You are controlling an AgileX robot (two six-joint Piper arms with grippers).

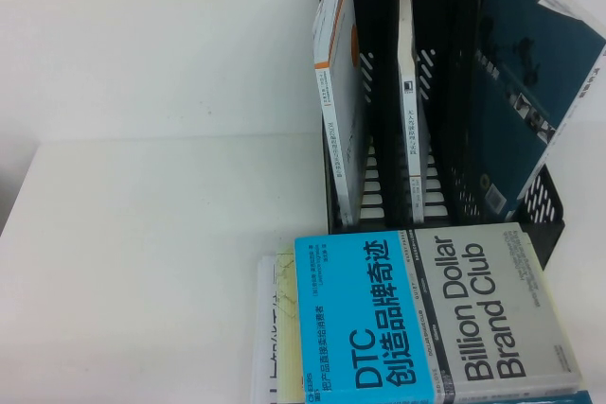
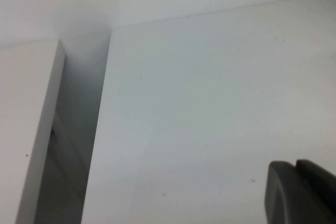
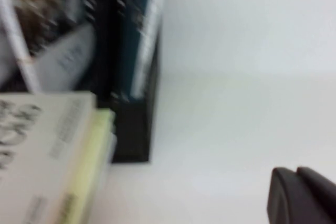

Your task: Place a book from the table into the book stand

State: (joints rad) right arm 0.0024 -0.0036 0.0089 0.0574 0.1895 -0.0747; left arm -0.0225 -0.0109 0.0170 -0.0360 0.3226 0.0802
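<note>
White desk (image 1: 142, 234) filled the frame's left half, pale wall behind. Book stand (image 1: 540, 210) stood upper right; the book (image 1: 530, 111) leaned tilted in its rightmost slot. Left gripper (image 2: 302, 192) clenched, empty, over bare desk. Right gripper (image 3: 302, 195) near the stand; shut, empty.

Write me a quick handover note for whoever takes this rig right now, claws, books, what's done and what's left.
Left claw: shut, holding nothing, over bare table, out of the high view.
Right claw: low over the table beside the book stand, nothing seen in it, out of the high view.
The book, teal back cover showing, leans tilted in the stand's right slot. Two white books stand in the other slots. The Billion Dollar Club book lies on a pile in front of the stand.
Done: book is in the stand.
Left: probably nothing, perhaps straighten it.
</note>
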